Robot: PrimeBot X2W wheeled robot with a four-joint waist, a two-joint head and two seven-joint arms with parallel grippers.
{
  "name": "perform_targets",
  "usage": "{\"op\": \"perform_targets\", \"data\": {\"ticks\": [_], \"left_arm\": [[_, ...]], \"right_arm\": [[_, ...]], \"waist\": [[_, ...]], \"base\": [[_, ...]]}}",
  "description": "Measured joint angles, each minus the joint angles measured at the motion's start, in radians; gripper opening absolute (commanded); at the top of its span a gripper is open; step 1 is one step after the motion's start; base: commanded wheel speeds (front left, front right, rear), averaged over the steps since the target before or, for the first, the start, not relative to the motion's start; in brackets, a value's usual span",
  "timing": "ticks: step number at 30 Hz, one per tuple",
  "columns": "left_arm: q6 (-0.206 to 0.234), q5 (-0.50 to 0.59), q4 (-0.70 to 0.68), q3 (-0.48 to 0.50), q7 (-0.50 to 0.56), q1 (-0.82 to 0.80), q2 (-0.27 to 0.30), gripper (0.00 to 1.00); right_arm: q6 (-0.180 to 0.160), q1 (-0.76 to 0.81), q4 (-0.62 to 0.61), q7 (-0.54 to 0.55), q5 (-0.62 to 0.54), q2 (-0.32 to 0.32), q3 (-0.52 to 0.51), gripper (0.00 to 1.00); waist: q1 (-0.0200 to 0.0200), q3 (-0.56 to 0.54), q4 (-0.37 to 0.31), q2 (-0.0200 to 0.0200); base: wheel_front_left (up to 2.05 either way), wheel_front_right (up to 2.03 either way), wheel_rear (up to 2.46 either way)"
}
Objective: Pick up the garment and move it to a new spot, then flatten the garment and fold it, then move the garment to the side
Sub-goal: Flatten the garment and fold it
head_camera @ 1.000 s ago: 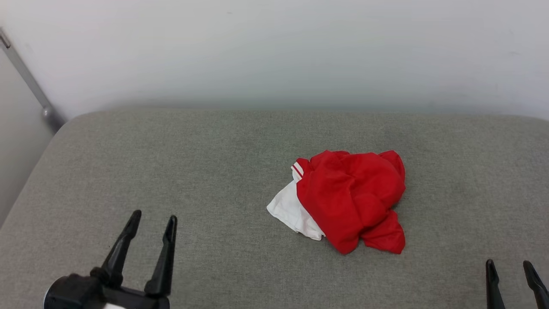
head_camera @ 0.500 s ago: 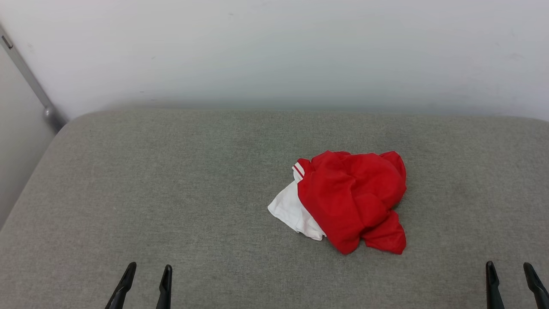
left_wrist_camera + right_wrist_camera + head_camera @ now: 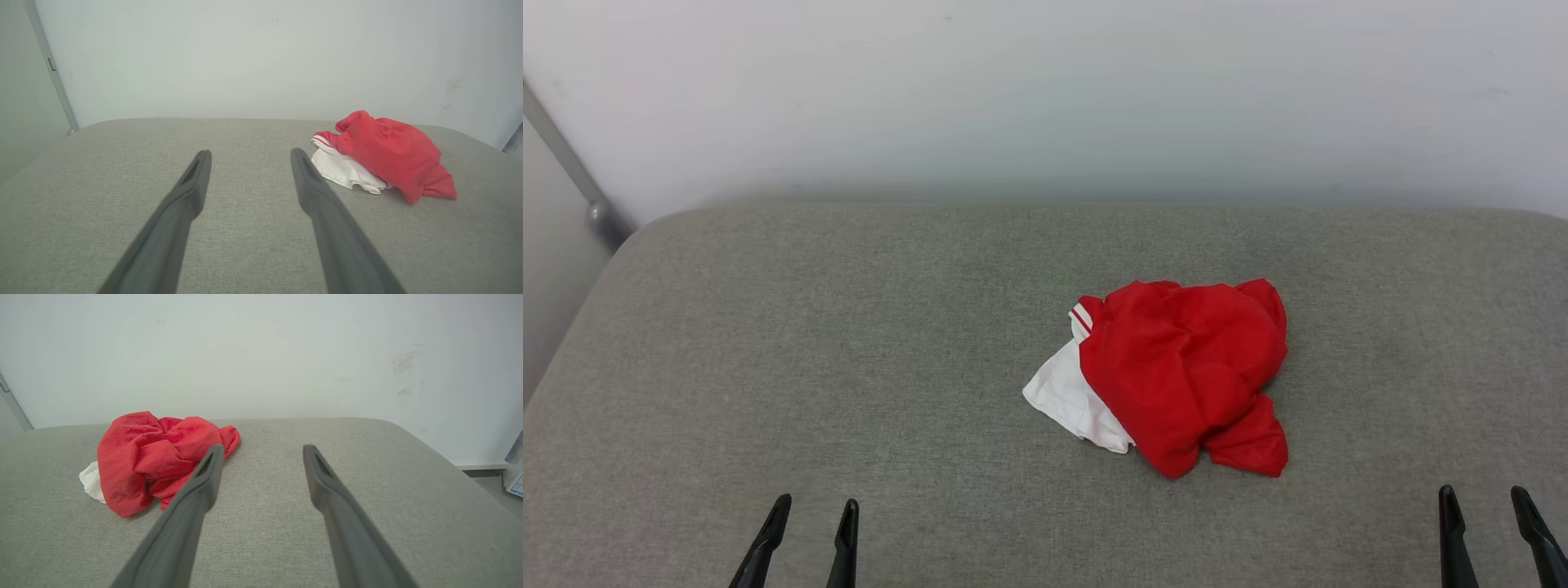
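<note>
Garment (image 3: 1184, 376) lies crumpled on the grey cushion, both grippers empty

Down at the near edge, the left gripper (image 3: 817, 501) has its two dark fingers spread apart with nothing between them, tips well above the grey fabric. Over on the other side, the right gripper (image 3: 1481, 491) is the same: fingers parted wide, holding nothing. Neither one touches the shirt. From where the left wrist looks, the heap sits ahead and off to the right of its fingers; from the right wrist, it sits ahead and to the left.

Between the two, a little closer to the right gripper, the garment rests in a loose bunch on the cushion (image 3: 849, 327), right of its middle. Most of what shows is bright red cloth, folded over on itself. A white panel (image 3: 1066, 392) sticks out from under its left side, with a bit of red-and-white stripe trim (image 3: 1081, 318) just above it. No lettering can be made out.

Behind the cushion stands a plain pale wall (image 3: 1045, 98), and a slanted metal bar (image 3: 564, 163) runs down at the far left.
</note>
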Motion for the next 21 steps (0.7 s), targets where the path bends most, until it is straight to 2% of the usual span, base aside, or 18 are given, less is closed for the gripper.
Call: {"op": "perform_targets", "data": {"ticks": [13,16,19,21], "left_arm": [[-0.001,-0.011,0.0,0.024,0.0,-0.005,0.016,1.0],[-0.001,-0.033,0.026,-0.008,0.0,-0.04,0.072,1.0],[-0.001,-0.074,0.086,-0.066,0.005,-0.084,0.165,1.0],[-0.001,-0.123,0.115,-0.105,0.046,-0.145,0.235,1.0]], "right_arm": [[0.0,-0.002,0.008,0.0,-0.005,0.006,0.011,1.0],[0.0,-0.014,0.014,0.0,-0.005,0.006,0.016,1.0],[0.0,-0.027,0.016,0.0,-0.005,0.007,0.021,1.0],[0.0,-0.047,0.016,0.0,-0.005,0.007,0.014,1.0]], "waist": [[0.0,0.014,-0.043,0.0],[0.0001,0.02,-0.062,0.0],[0.0001,0.037,-0.081,0.0],[0.0002,0.052,-0.097,0.0]], "base": [[0.0,0.0,0.0],[0.0,0.0,0.0],[0.0,0.0,0.0],[0.0,0.0,0.0]]}}
